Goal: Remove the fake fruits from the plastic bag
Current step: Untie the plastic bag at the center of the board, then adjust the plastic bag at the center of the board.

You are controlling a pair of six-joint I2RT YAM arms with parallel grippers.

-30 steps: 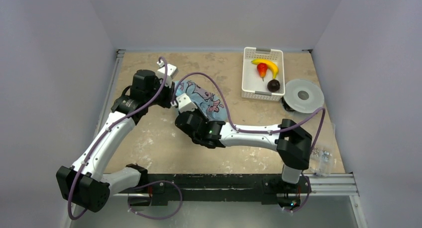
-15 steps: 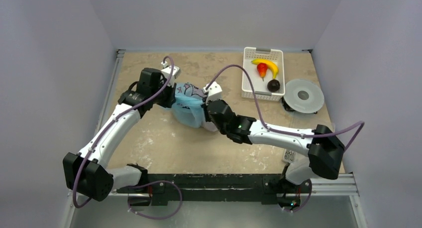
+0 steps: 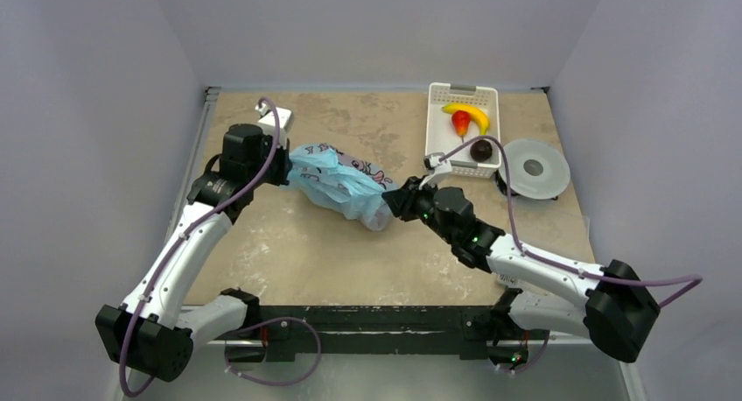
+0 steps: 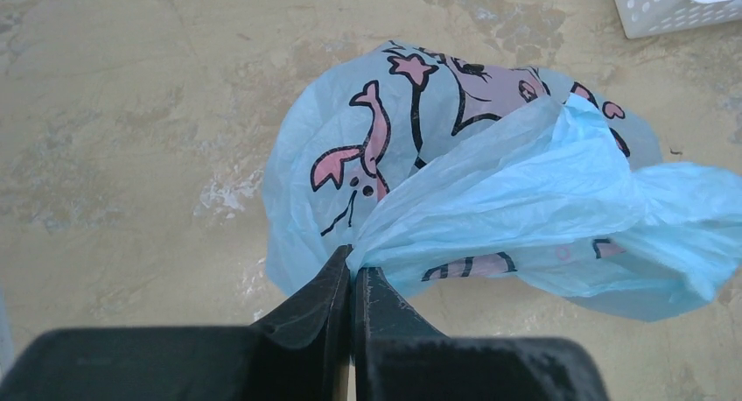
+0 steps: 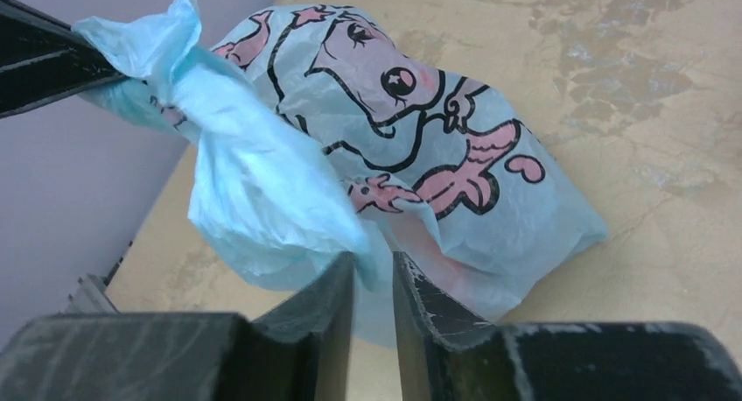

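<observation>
A thin, crinkly, light-blue plastic bag [image 3: 341, 184] lies left of centre on a mottled tan desk [image 3: 289, 261], stretched lengthwise between two robot arms. The plastic is translucent and printed with a cartoon figure in pink with dark outlines. The bag's middle bulges, but what fills it cannot be made out through the plastic. From the right wrist camera, the rounded printed part appears to rest on the desk, while a twisted, plain blue stretch of plastic runs up and to the left.

The left hand [image 4: 352, 265] is at the bag's left end. Its two dark fingers are pressed tight together, pinching a gathered twist of blue plastic, and the bag fans out from that point.

The right hand [image 5: 374, 270] is at the bag's opposite, right end. Its fingers are nearly together, with only a narrow gap between them. A fold of the blue plastic sits in that gap, loose at the fingertips.

At the far right of the desk, well apart from the bag, a white slotted basket [image 3: 437, 143] holds a yellow banana [image 3: 472, 115], a small red fruit [image 3: 460, 123] and a dark round fruit [image 3: 480, 151].
</observation>
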